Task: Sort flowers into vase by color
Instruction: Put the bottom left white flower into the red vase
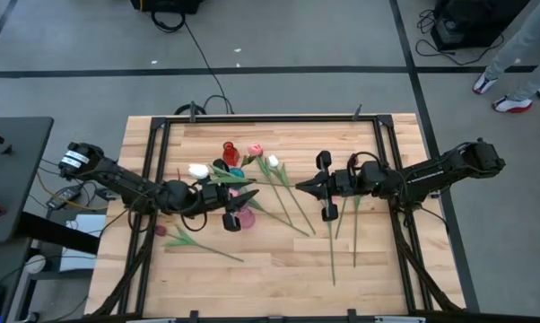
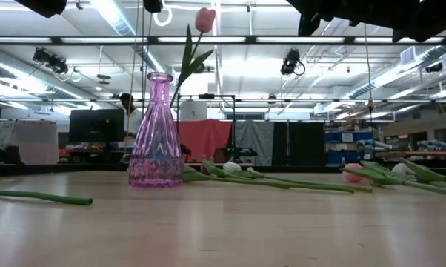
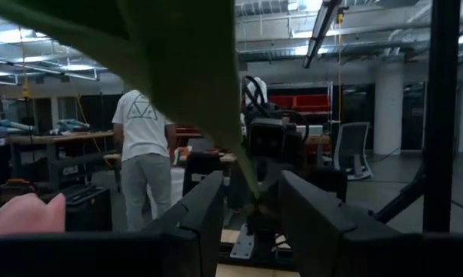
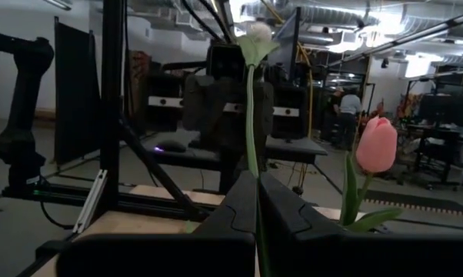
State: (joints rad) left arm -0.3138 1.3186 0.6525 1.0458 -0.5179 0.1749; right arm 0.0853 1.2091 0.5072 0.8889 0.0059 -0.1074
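The left gripper (image 1: 218, 199) hovers over the wooden table (image 1: 279, 265) right beside the pink vase (image 2: 155, 133). Its fingers (image 3: 194, 219) stand partly apart with a thin green stem (image 3: 251, 201) loose between them. A pink tulip (image 2: 205, 19) stands nearly upright, head up, above and just right of the vase's mouth in the low view. The left wrist view shows a blurred leaf (image 3: 178, 61) filling the upper left and a pink tulip head at the lower left.

The right gripper (image 1: 301, 187) is to the right of the vase in the high view, its fingers (image 4: 239, 204) closed tight on a white tulip (image 4: 256, 35). In its wrist view the stem rises vertically with the bud at the top; the high view shows this flower clearly.

More flowers (image 1: 288, 202) lie flat on the table between the grippers and beyond the right one, their long stems running mostly toward the near edge. A dark maroon tulip (image 1: 176, 239) lies apart, on the near side of the left arm. The high view also shows a red vase (image 1: 230, 152) next to the pink one; the low view does not show it. Behind the table a person (image 3: 143, 150) stands in a white shirt, back turned.
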